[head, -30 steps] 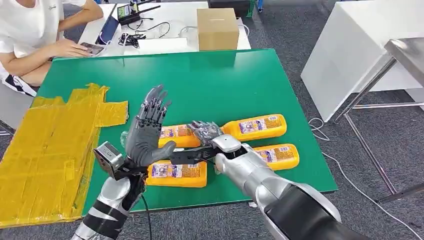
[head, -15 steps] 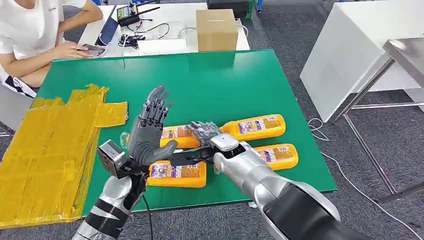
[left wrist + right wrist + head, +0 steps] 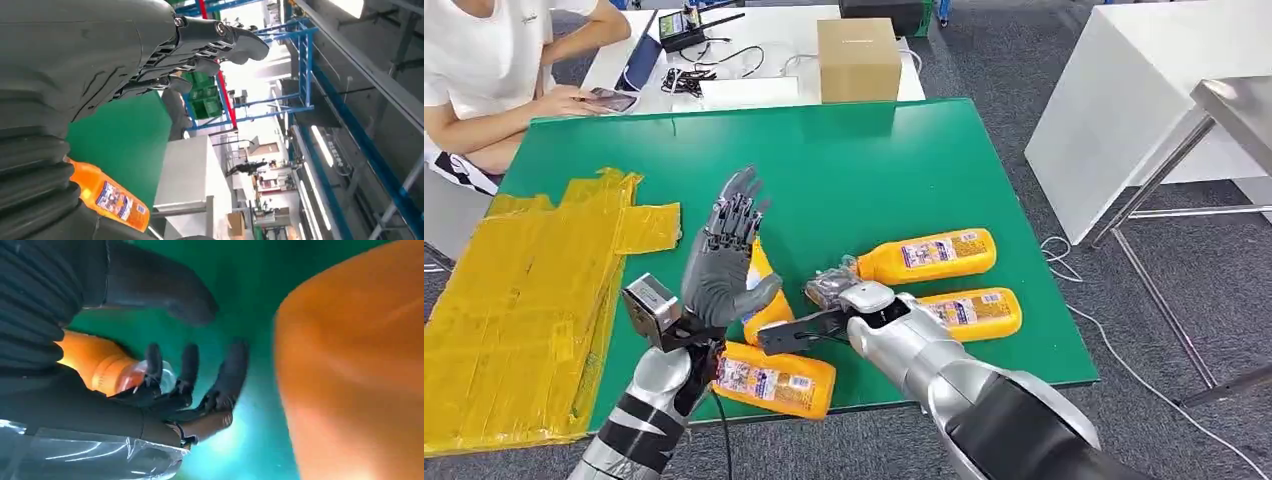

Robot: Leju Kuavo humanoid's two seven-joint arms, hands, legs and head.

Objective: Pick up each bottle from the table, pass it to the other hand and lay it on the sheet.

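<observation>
Head view: green bench carries four orange bottles. Left hand is raised upright above the near-left part of the bench, palm turned toward the right arm, fingers straight and spread apart, holding nothing. Just behind its palm, a tilted bottle stands up off the bench at an angle, partly hidden by the hand; whether the palm touches it, cannot tell.

Right hand lies low over the bench between the tilted bottle and the cap end of the far-right bottle. Right wrist view: its fingers are loosely curled and apart, closed on nothing, with green bench behind.

Near-right bottle lies flat beside the right forearm. Front bottle lies flat near the bench's front edge, under the left wrist.

Yellow sheet covers the left end of the bench, with no bottle on it.

A person sits at the far-left corner. A cardboard box stands on the white table beyond.
</observation>
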